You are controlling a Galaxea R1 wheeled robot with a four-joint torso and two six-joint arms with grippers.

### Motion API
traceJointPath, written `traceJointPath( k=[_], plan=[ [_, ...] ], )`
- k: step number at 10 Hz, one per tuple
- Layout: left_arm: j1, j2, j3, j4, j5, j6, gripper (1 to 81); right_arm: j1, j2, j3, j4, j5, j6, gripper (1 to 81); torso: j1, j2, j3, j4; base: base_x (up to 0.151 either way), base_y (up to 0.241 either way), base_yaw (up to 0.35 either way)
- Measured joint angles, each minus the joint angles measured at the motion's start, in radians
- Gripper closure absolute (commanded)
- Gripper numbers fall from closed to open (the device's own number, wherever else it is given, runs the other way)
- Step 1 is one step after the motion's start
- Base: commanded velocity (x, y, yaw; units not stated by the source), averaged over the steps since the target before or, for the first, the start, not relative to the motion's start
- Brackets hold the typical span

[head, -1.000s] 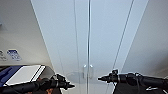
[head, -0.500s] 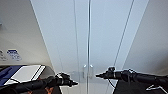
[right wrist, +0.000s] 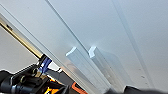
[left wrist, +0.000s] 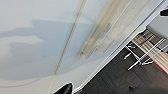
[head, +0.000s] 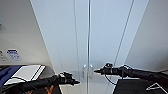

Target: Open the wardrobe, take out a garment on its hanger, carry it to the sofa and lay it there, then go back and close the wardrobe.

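Both arms have crept nearer the shut white wardrobe handles.

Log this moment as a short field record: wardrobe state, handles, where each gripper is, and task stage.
wardrobe: white, both doors shut, seam running down the middle
handles: pair of small white vertical handles either side of the seam, nothing gripping them
left gripper: low, left of the handles, pointing toward the seam
right gripper: at handle height, its tip just right of the right handle
gripper fingers: cannot tell
task stage: doors not yet opened
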Motion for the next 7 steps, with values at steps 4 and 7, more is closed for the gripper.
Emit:
traceJointPath(
  k=[4, 7],
  plan=[
    [-0.017, 0.022, -0.03, -0.003, 0.001, -0.001, 1.0, 0.005, 0.084, -0.074, 0.0, -0.001, 0.008, 1.0, 0.0, 0.0, 0.0, 0.0, 0.0, 0.0, 0.0],
    [-0.027, 0.051, -0.054, -0.003, 0.011, -0.001, 1.0, 0.005, 0.129, -0.139, -0.001, -0.004, 0.008, 1.0, 0.0, 0.0, 0.0, 0.0, 0.0, 0.0, 0.0]
  ],
)
